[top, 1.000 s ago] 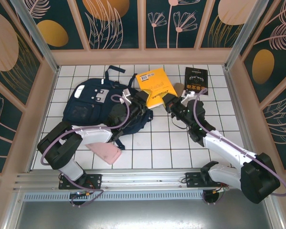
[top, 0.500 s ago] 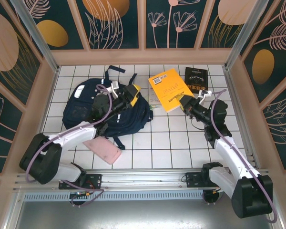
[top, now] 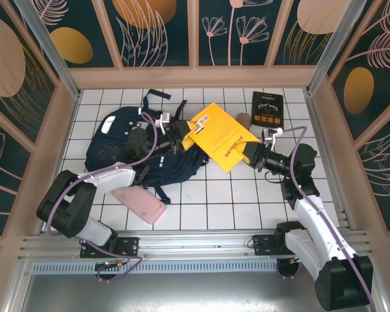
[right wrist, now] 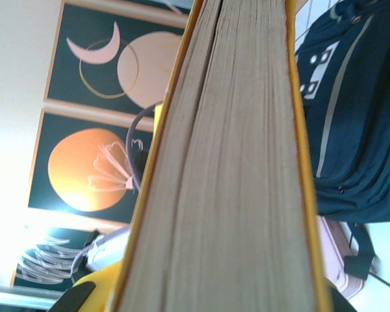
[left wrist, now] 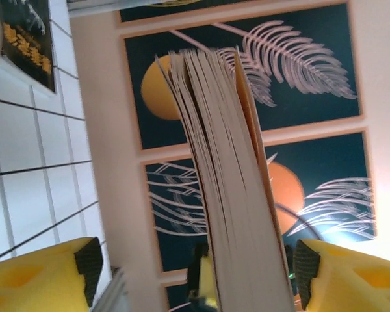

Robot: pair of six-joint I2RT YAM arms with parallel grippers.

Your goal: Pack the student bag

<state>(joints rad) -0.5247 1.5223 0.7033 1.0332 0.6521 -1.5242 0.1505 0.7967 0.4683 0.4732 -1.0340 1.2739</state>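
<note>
The student bag (top: 117,151) lies left on the counter (top: 214,198) and I'm loading it: my right jaws clamp the yellow book (top: 222,136) by a corner away from the bag, my left jaws gape wide astride its bag-side edge, so next they should close and steer it inside.

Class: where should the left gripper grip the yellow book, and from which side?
Grip the yellow book at its bag end, from the bag side, across the covers: the right gripper holds the far end; the open left gripper straddles this thin edge.
</note>
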